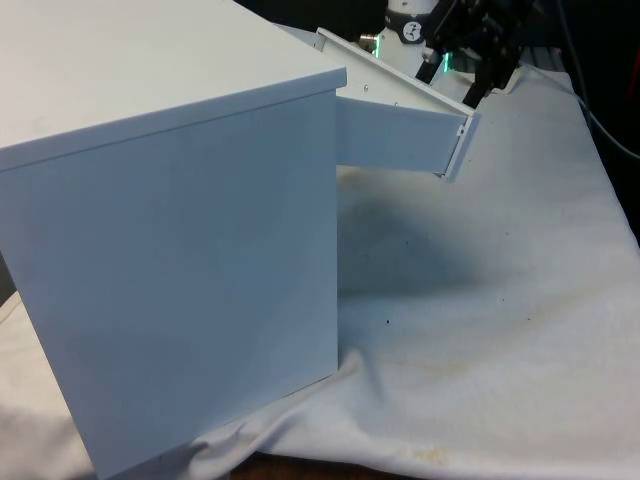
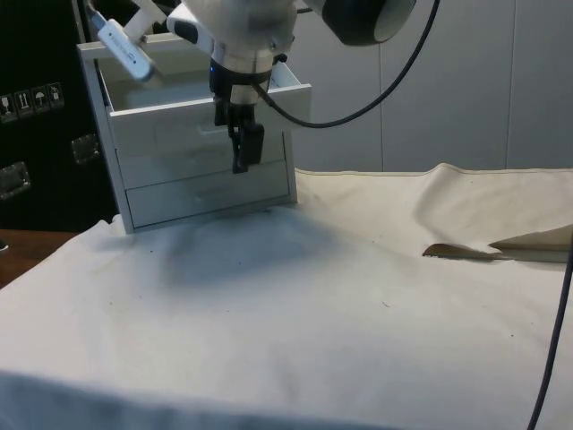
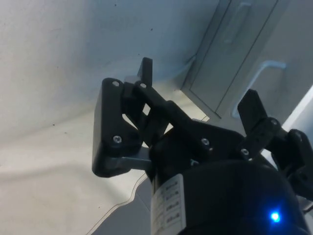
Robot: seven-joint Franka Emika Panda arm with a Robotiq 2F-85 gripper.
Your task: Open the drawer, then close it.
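While the white chest of drawers (image 1: pixel 170 230) hides its front, its top drawer (image 2: pixel 201 112) stands pulled out; the black two-finger gripper (image 3: pixel 198 90), spread and empty, hangs before it.

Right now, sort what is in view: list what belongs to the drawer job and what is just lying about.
Belongs to the job:
white chest of drawers
pulled-out top drawer
black two-finger claw, open, in front of the drawer fronts

Just lying about:
rumpled white table cloth
raised fold in the cloth

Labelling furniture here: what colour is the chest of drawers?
White all over; the chest of drawers shows it best in the side view.
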